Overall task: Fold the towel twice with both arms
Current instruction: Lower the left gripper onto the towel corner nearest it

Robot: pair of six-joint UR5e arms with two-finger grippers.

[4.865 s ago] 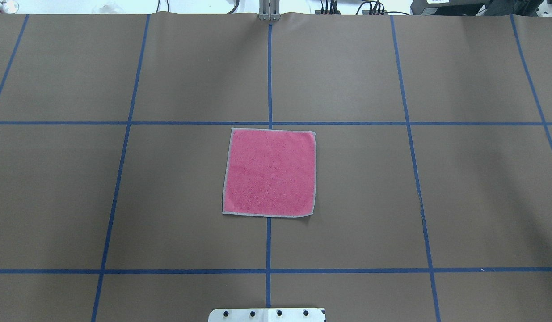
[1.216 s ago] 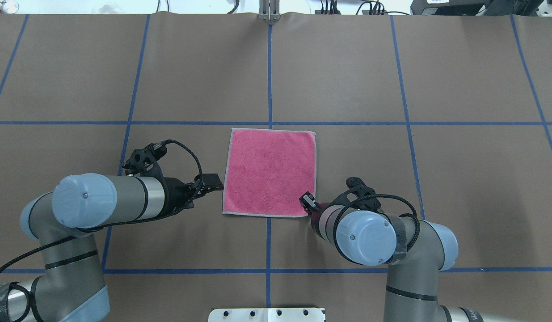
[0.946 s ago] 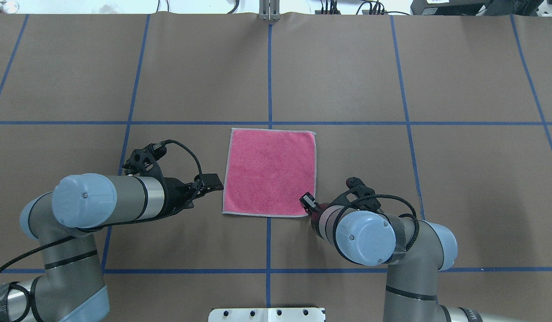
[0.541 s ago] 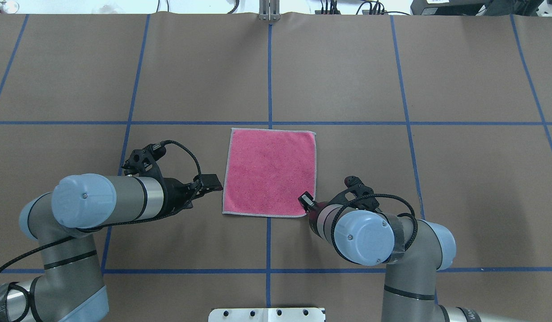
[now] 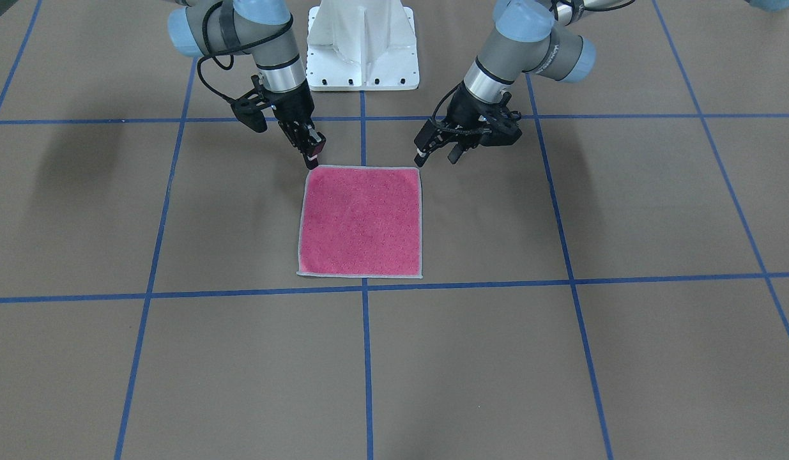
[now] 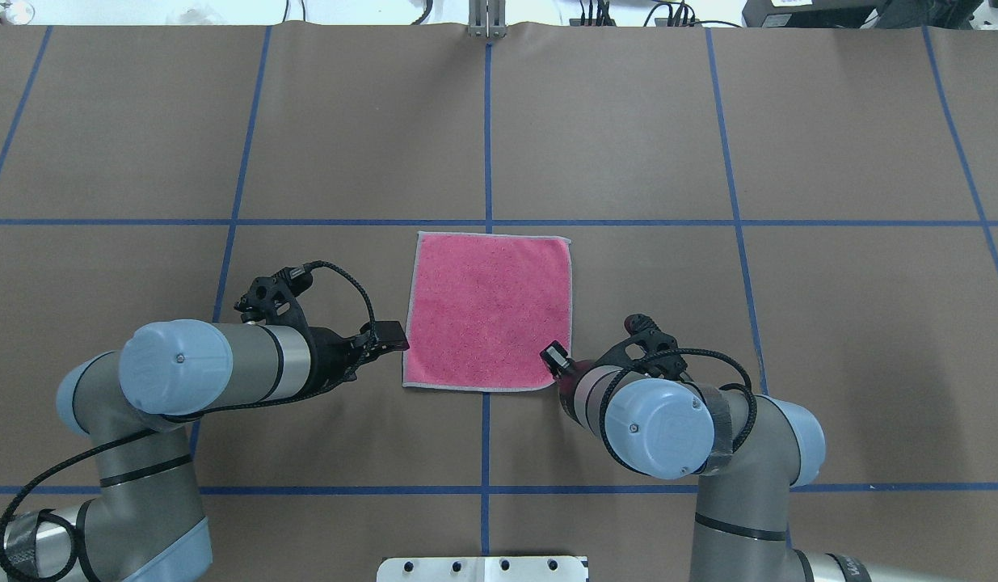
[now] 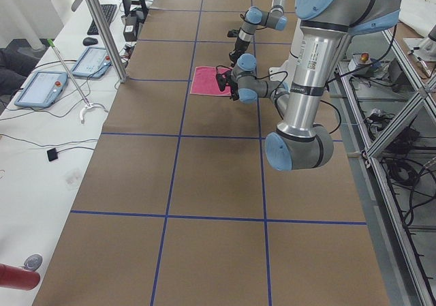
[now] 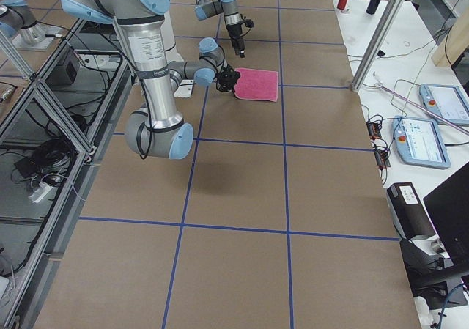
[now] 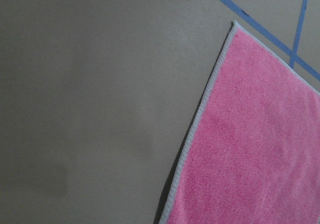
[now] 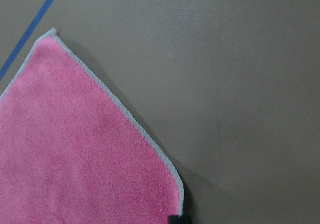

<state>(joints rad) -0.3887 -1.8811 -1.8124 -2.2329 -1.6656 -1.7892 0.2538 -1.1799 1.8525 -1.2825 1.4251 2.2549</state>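
Note:
The towel [image 5: 361, 220] lies flat, pink face up, in the middle of the table [image 6: 488, 311]. My left gripper [image 6: 385, 341] is low beside the towel's near left corner, just off its edge. Its jaws are open in the front view [image 5: 436, 153]. My right gripper [image 6: 555, 357] is at the near right corner, its tip at the towel's edge [image 5: 314, 153], and is shut. The left wrist view shows the towel's edge [image 9: 255, 149] and no fingers. The right wrist view shows the towel's corner [image 10: 75, 149] just above one black fingertip [image 10: 173, 219].
The table is covered in brown paper with blue tape grid lines [image 6: 488, 137]. The white bolted pedestal [image 5: 362, 45] stands at the robot's side, behind both arms. Side benches with tablets [image 7: 41, 88] and metal posts [image 7: 102, 26] line the table's far side.
Both arms came into view after the first frame. In the last half second my left arm has shifted right and nearer, bringing its gripper close to the towel's near left corner. The right arm has barely moved.

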